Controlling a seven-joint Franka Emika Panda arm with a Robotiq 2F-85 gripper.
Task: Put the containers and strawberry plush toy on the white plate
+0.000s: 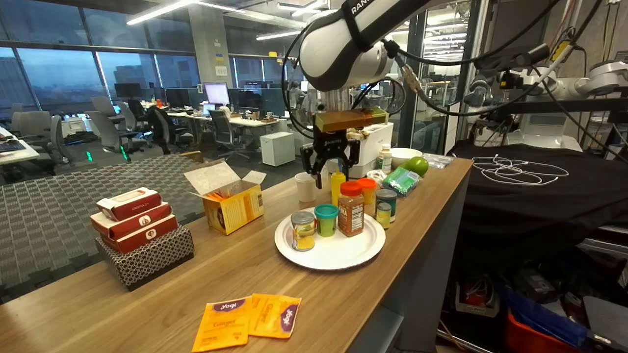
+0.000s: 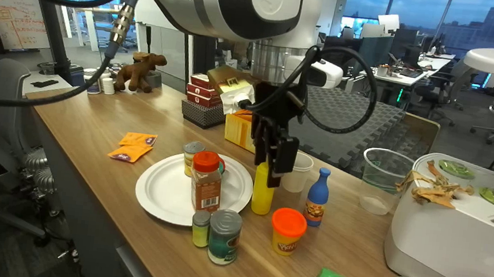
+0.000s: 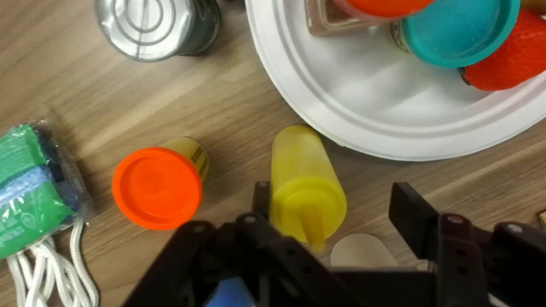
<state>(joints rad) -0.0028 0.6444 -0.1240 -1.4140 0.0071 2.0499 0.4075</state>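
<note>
The white plate (image 1: 333,260) holds a spice jar (image 1: 351,211), a teal-lidded tub (image 1: 326,223) and a small can (image 1: 303,230). The strawberry plush (image 3: 512,55) lies on the plate beside the teal lid in the wrist view. My gripper (image 3: 332,204) is open and points down over a yellow bottle (image 3: 305,166), which stands upright beside the plate. The bottle is close to the left finger in the wrist view; I cannot tell if they touch. An orange-lidded tub (image 2: 287,231), a teal can (image 2: 224,238) and a small lime jar (image 2: 200,230) stand off the plate.
A blue bottle (image 2: 316,200) and a white cup (image 2: 297,174) stand near the gripper. A clear cup (image 2: 378,186), white appliance (image 2: 453,245), green packet (image 1: 401,181) and white cord (image 3: 47,273) are nearby. An open tea box (image 1: 235,208), stacked boxes (image 1: 142,225) and tea packets (image 1: 248,318) lie beyond the plate.
</note>
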